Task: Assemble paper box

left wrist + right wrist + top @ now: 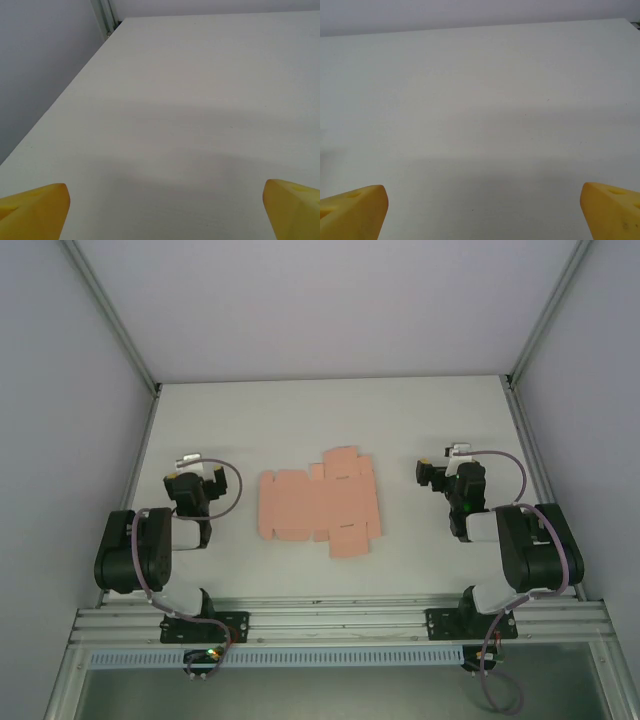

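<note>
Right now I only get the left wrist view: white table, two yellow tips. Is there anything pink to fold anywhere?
Observer: Yes. The top camera shows the paper box as a flat salmon-pink sheet in the middle of the table.
Operator: Is a gripper touching it?
Observer: No. The left gripper sits to its left, the right gripper to its right, both apart from it.
Operator: Is the other gripper open like mine?
Observer: Yes. In the right wrist view its yellow fingers stand wide apart over bare table.
</note>
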